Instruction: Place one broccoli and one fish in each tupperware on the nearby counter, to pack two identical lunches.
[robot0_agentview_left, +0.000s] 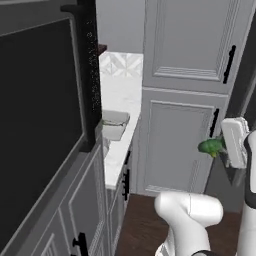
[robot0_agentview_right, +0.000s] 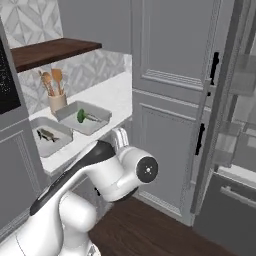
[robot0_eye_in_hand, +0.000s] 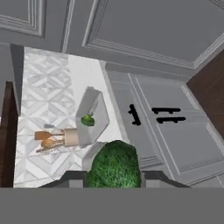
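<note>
My gripper (robot0_agentview_left: 219, 149) hangs in the air in front of the tall grey cabinet, shut on a bright-green broccoli (robot0_agentview_left: 211, 146). In the hand view that broccoli (robot0_eye_in_hand: 114, 165) sits between the two fingertips at the bottom. Two pale-grey tupperware trays stand side by side on the white counter (robot0_agentview_right: 112, 95). The farther tupperware (robot0_agentview_right: 67, 111) holds a small broccoli (robot0_agentview_right: 80, 116) with a slim fish (robot0_agentview_right: 93, 118) beside it. The nearer tupperware (robot0_agentview_right: 34, 123) holds one fish (robot0_agentview_right: 46, 134). From the hand, the farther tupperware (robot0_eye_in_hand: 99, 107) lies well ahead of the gripper.
A tan utensil crock (robot0_agentview_right: 56, 102) with wooden spoons stands behind the trays, under a dark wooden shelf (robot0_agentview_right: 50, 51). A tall grey cabinet (robot0_agentview_left: 185, 100) with black handles rises right of the counter. A dark appliance front (robot0_agentview_left: 40, 115) fills the left. The floor is dark wood.
</note>
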